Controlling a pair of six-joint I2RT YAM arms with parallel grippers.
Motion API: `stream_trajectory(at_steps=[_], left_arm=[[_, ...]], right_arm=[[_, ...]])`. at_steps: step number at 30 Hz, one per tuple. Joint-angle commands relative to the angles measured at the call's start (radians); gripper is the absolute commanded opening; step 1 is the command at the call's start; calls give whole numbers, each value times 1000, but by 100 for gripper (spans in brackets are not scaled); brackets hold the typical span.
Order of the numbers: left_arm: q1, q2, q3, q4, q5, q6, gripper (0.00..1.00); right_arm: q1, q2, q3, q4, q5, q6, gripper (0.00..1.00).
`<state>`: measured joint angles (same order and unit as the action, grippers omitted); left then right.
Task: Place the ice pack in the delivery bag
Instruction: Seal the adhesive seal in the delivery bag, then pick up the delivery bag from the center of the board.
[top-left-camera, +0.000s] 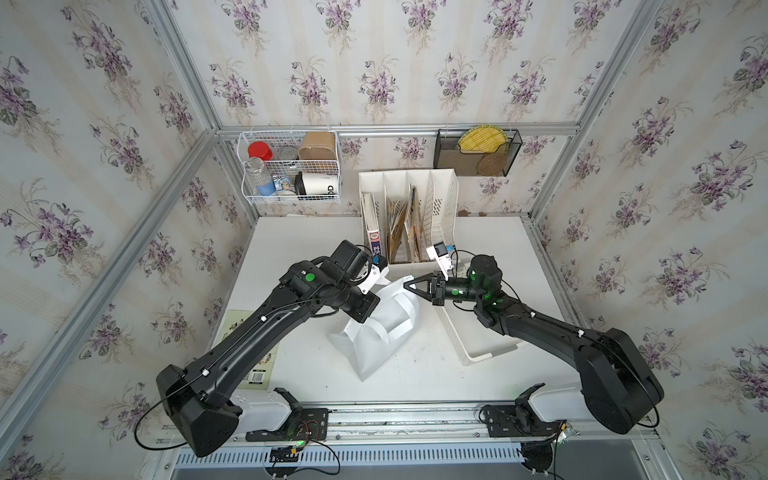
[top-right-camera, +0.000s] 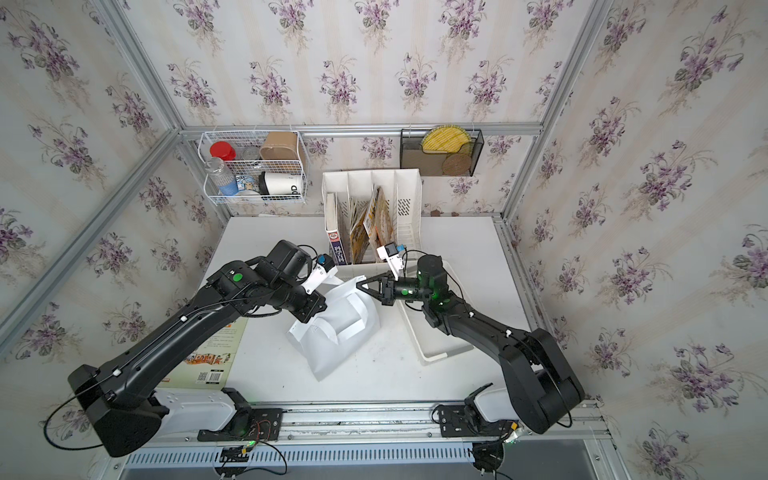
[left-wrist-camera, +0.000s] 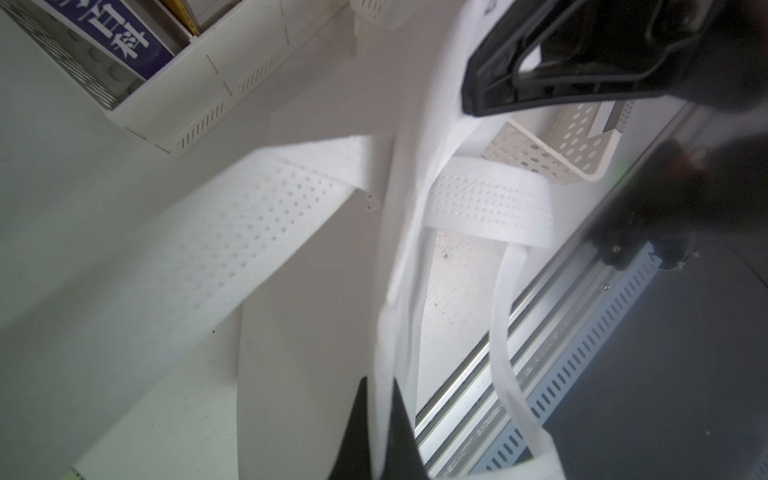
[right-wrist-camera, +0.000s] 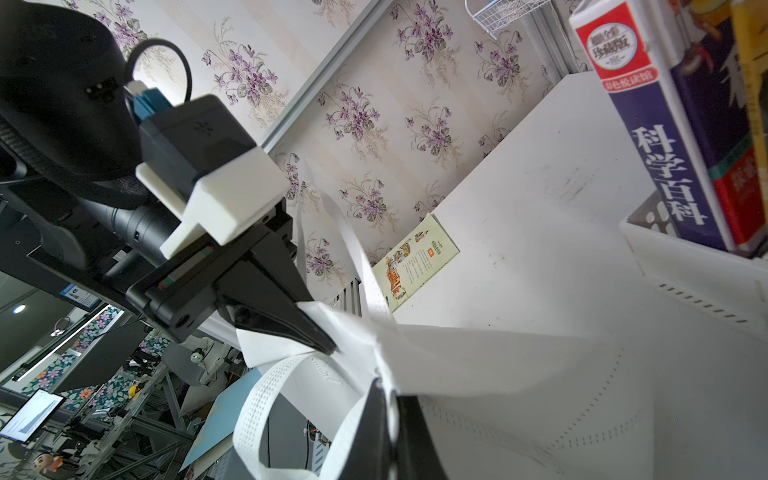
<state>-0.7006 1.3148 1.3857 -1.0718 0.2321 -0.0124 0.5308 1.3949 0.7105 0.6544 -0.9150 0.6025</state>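
The delivery bag (top-left-camera: 374, 336) (top-right-camera: 328, 340) is a white soft tote standing crumpled at the middle of the table, its strap handles (left-wrist-camera: 490, 199) hanging loose. My right gripper (top-left-camera: 406, 284) (top-right-camera: 360, 284) (right-wrist-camera: 386, 388) is shut on the bag's top edge from the right. Opposite it, my left gripper (left-wrist-camera: 380, 384) (right-wrist-camera: 326, 347) is shut on the white fabric of that top edge; in both top views its own wrist hides its fingers. The bag's mouth is stretched between the two grippers. The ice pack is out of view.
A white perforated basket (top-left-camera: 478, 357) lies beside the bag on the right, under my right arm. A white file rack with books (top-left-camera: 409, 216) stands behind. A book (top-left-camera: 249, 345) lies flat at the left. A wire basket (top-left-camera: 291, 166) and black mesh holder (top-left-camera: 478, 151) hang on the wall.
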Motion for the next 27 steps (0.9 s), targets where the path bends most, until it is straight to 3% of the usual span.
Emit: stream_trajectory(at_steps=[1,10,12,13,14,15,19,22,27], left_arm=[[0,13,25,-28,14,-3,0],[4,-2,37,-10,-52,-64,0],[7,-6,50,-3,-103,-99,0],[7,-8,55,4,-128,-119,0],[7,-10,59,12,-151,-140,0],[7,-15,63,19,-176,-161,0],[9,-34,49,76,-240,-253,0],[9,-27,55,95,-299,-319,0],[10,-28,44,156,-379,-418,0]], right_arm=[[-1,-7,11,36,3,6,0],[0,-30,34,-46,23,-40,3],[-2,-44,42,-89,58,-66,26],[-2,-57,46,-117,88,-84,44],[-2,-72,52,-160,119,-107,57],[-2,-87,60,-213,158,-131,65],[-8,-154,105,-463,444,-205,77],[-54,-204,120,-632,696,-181,82],[-218,-239,86,-773,890,-120,88]])
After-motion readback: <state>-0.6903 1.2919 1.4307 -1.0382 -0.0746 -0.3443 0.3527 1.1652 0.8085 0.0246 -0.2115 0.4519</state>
